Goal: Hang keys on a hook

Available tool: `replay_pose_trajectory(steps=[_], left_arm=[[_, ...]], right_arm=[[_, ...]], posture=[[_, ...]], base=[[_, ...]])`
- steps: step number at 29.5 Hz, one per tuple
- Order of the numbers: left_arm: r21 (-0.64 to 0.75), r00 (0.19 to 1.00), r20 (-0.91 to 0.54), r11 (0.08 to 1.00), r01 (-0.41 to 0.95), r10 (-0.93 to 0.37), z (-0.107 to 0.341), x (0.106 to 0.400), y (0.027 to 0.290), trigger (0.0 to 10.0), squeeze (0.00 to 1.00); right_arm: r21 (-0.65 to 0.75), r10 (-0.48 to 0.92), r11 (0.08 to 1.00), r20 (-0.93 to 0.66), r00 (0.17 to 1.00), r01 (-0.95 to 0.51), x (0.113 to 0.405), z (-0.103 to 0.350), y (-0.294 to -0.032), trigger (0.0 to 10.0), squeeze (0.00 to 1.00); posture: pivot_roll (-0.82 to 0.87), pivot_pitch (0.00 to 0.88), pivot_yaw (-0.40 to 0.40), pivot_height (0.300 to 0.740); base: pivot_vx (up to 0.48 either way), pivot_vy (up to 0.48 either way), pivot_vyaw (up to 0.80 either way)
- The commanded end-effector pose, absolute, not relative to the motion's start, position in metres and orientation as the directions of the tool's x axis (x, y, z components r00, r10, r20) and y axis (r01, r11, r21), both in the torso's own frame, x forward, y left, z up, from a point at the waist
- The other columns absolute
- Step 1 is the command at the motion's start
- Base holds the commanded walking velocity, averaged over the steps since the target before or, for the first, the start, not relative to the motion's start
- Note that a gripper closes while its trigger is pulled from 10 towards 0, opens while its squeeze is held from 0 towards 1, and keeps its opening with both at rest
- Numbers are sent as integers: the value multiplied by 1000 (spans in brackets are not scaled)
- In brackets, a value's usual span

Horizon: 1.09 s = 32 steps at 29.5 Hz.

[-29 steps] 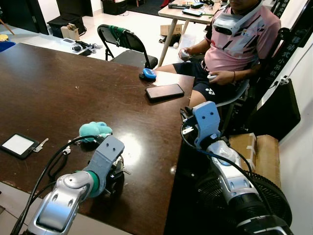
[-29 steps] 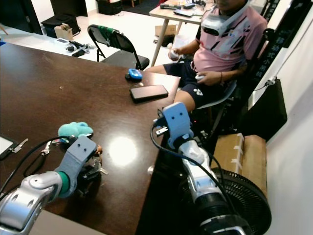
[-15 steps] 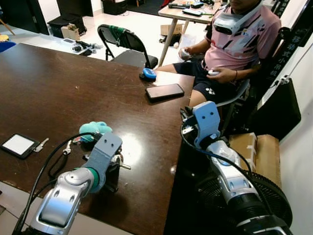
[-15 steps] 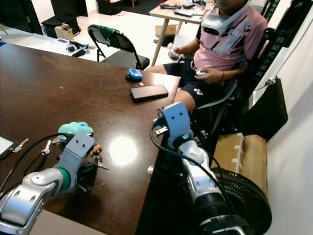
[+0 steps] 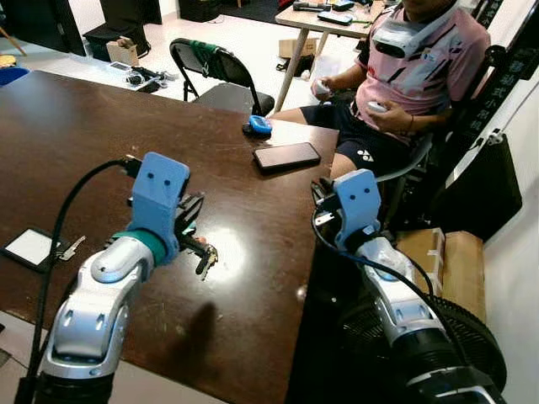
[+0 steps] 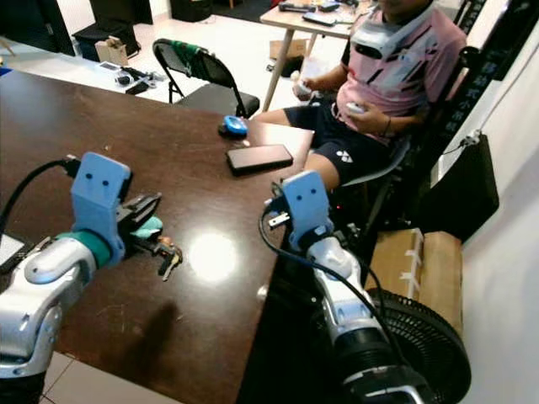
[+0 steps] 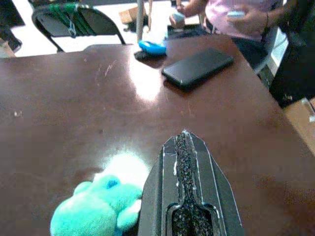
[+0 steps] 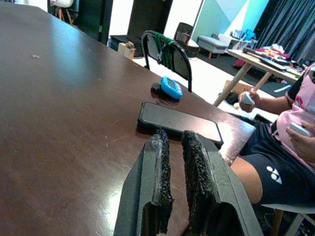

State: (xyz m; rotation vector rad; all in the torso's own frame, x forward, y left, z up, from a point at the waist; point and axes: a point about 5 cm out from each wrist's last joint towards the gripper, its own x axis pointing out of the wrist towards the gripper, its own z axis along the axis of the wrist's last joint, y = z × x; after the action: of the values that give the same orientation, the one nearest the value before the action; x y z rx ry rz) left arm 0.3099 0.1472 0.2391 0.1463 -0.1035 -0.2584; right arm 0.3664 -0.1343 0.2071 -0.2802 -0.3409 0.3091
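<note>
Head views: left gripper is hovering shut and empty above keys on table; right gripper is idling | left wrist: fingers are pressing together beside teal toy | right wrist: fingers are nearly meeting, holding nothing.

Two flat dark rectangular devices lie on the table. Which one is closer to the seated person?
The black phone, lying near the table's far corner beside the blue object. The other device, with a pale screen, lies at the table's near left edge, beyond the left gripper.
</note>
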Motion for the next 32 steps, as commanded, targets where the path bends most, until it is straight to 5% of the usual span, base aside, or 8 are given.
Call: replay_pose_trajectory(steps=[1, 10, 11, 14, 15, 29, 31, 32], left_arm=[[162, 964, 107, 961, 223, -242, 242, 310, 148, 10000, 0], [348, 980, -98, 916, 197, -174, 202, 317, 151, 10000, 0], [351, 968, -182, 909, 226, -171, 187, 316, 152, 10000, 592], [351, 968, -182, 909, 226, -171, 187, 316, 152, 10000, 592], [366, 956, -254, 900, 236, -147, 173, 315, 156, 10000, 1000], [319, 903, -343, 871, 373, -260, 158, 305, 125, 10000, 1000], [294, 894, -349, 873, 390, -282, 160, 305, 113, 10000, 0], [278, 894, -348, 880, 386, -282, 161, 306, 108, 10000, 0]], right_arm=[[-303, 330, 922, 294, 897, -241, 367, 207, -136, 10000, 0], [-295, 320, 927, 304, 897, -231, 366, 208, -138, 10000, 0], [-295, 321, 927, 304, 897, -232, 366, 208, -138, 10000, 0], [-295, 321, 927, 304, 897, -232, 366, 208, -138, 10000, 0], [-295, 323, 927, 304, 896, -234, 366, 208, -137, 10000, 0], [-291, 321, 927, 301, 898, -235, 367, 206, -136, 10000, 0], [-290, 319, 928, 300, 899, -233, 367, 206, -136, 10000, 0], [-291, 319, 928, 299, 899, -232, 367, 206, -137, 10000, 0]], posture=[[113, 110, 58, 740], [109, 112, 58, 740], [111, 113, 60, 740], [111, 113, 60, 740], [112, 114, 62, 740], [120, 121, 75, 740], [123, 118, 75, 740], [123, 118, 75, 740]], base=[[0, 0, 0], [0, 0, 0], [0, 0, 0], [0, 0, 0], [0, 0, 0], [0, 0, 0], [0, 0, 0], [0, 0, 0]])
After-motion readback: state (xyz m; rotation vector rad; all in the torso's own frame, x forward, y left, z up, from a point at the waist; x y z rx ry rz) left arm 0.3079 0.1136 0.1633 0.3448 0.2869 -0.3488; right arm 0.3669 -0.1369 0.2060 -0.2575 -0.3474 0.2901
